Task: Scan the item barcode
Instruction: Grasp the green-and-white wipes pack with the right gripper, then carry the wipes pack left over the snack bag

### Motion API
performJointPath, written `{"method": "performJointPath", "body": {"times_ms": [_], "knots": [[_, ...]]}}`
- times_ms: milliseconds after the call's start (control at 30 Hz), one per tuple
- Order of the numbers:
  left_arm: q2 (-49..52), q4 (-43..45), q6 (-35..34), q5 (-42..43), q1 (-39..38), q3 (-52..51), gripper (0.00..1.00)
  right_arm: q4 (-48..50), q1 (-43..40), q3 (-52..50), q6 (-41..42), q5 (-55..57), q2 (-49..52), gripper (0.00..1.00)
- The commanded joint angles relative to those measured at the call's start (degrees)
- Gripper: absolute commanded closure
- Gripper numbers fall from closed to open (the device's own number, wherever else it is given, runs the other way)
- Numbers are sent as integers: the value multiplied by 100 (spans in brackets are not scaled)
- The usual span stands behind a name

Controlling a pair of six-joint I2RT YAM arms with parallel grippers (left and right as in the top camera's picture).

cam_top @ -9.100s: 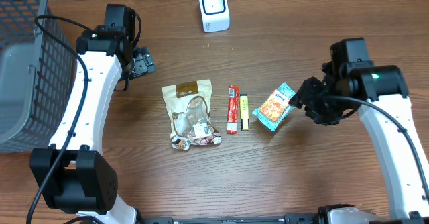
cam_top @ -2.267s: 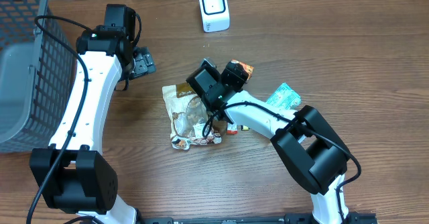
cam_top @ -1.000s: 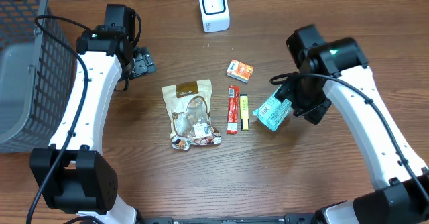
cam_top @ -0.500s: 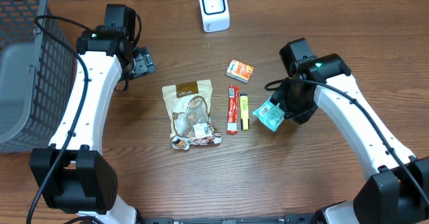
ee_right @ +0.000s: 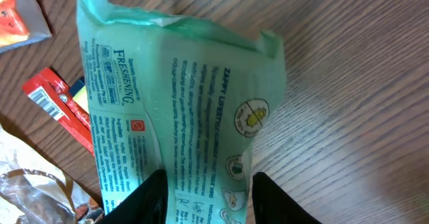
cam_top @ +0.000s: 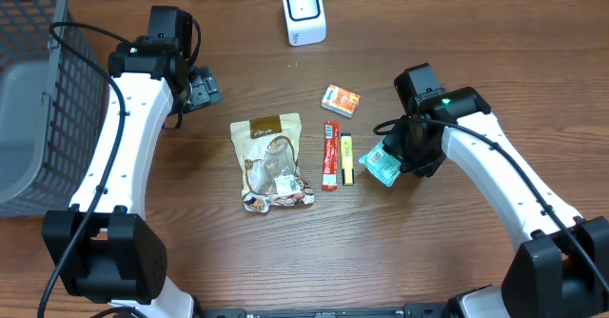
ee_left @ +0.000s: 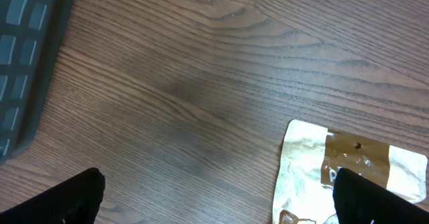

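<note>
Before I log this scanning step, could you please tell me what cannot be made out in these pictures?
- Green packet barcode: none shows in the right wrist view; frame edge and fingers cut off its lower end.
- Right pincer grip: contact with the packet unclear; overhead, the arm covers it.
- Snack bag: left wrist view crops it at the frame's corner.
- Red stick print: overhead, too small to read.

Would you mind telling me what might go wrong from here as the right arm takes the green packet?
1. The right tool straddles only one end of the crinkled green packet, so the packet may sag or slip when lifted.
2. The red stick lies close beside the packet and might get nudged.
</note>
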Motion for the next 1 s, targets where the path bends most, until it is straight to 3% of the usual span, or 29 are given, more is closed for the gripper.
{"method": "performJointPath", "body": {"times_ms": [0,233,400,600,633,700,767,967], "knots": [[-20,7,2,-79,-4,98,0,-76,-101,177,-20,7,-42,59],[-20,7,2,-76,-4,98,0,-146,-131,216,-42,13,-66,50],[-20,7,2,-76,-4,98,0,-127,-131,173,-37,11,-63,52],[-20,7,2,-76,-4,98,0,151,-125,-142,-44,13,-63,65],[-20,7,2,-76,-4,98,0,173,-125,-173,-48,17,-63,69],[-20,7,2,-76,-4,98,0,181,-125,-175,-197,13,-63,88],[-20,7,2,-76,-4,98,0,151,-127,-149,-319,2,-66,96],[-20,7,2,-76,-4,98,0,103,-120,415,-1113,4,-151,96]]}}
